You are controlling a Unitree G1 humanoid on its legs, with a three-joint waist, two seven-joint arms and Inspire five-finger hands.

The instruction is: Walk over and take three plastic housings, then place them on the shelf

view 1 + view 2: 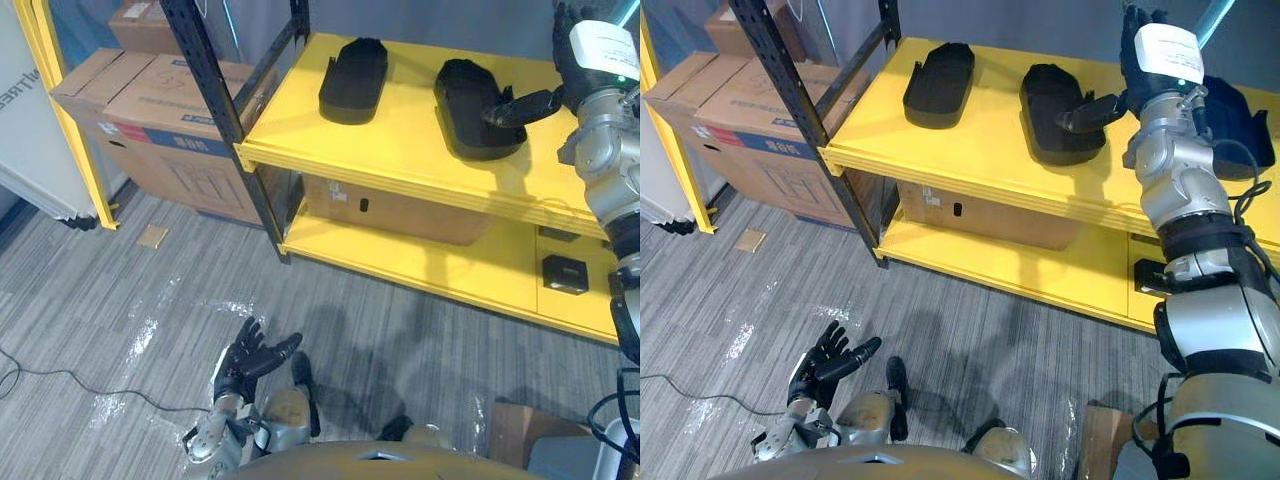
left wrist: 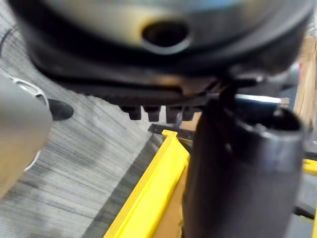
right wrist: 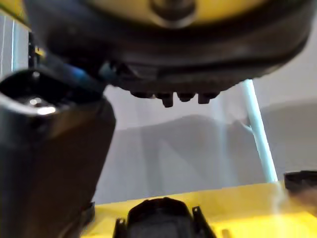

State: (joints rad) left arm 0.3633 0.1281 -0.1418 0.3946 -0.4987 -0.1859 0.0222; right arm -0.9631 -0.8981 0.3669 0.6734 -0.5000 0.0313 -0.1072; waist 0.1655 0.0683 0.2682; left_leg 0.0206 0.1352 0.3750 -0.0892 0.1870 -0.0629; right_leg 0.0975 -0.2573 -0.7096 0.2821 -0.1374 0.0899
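Observation:
Two black plastic housings lie on the yellow shelf's top board [image 1: 400,150]: one [image 1: 352,80] to the left, another [image 1: 472,108] to its right. A third dark housing [image 1: 1240,118] lies farther right, behind my right arm. My right hand [image 1: 1137,60] is raised over the top board, open with straight fingers and holding nothing. Its thumb sticks out over the middle housing's right edge, and I cannot tell if they touch. The right wrist view shows a housing [image 3: 158,218] on the yellow board past the hand. My left hand [image 1: 250,360] hangs low over the floor, open and empty.
A black upright post [image 1: 215,90] stands at the shelf's left corner. Cardboard boxes [image 1: 170,110] sit left of it behind a yellow post [image 1: 60,110]. A box [image 1: 400,210] and a small black box [image 1: 565,272] rest on the lower board. Cardboard [image 1: 515,430] lies on the floor.

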